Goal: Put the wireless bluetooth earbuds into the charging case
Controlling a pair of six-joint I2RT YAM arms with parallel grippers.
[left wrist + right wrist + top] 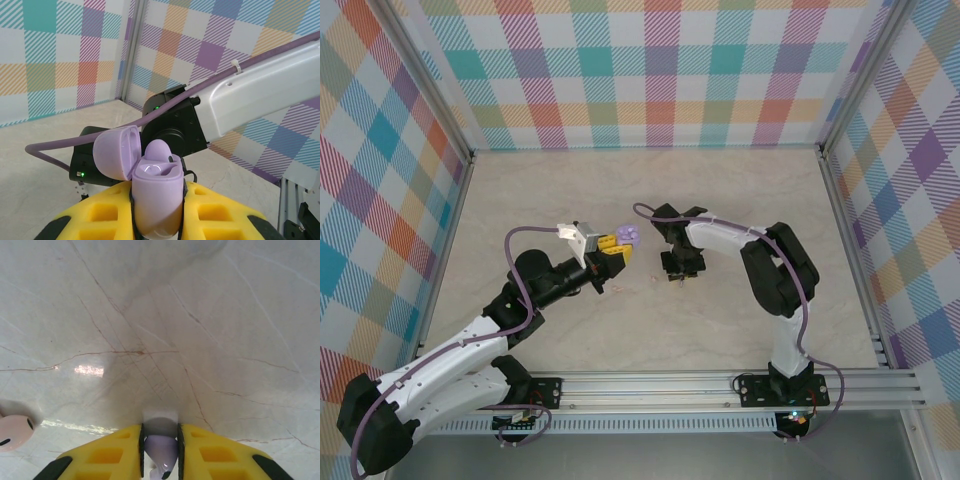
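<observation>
While the left gripper (157, 212) is pressed tight on a lilac plastic charging case (155, 182), it holds the case upright above the pale marbled worktop (175, 315) with the rounded lid (116, 152) swung open. A rounded purple piece (159, 150) rises from the case's top. To the right and slightly nearer, the right gripper (160, 440) points down at the worktop, pinching a small purple plastic earbud (161, 454) between its yellow fingers (210, 450). I cannot tell whether this earbud touches the surface. A pale pink plastic earbud (14, 432) lies on the worktop near that gripper.
</observation>
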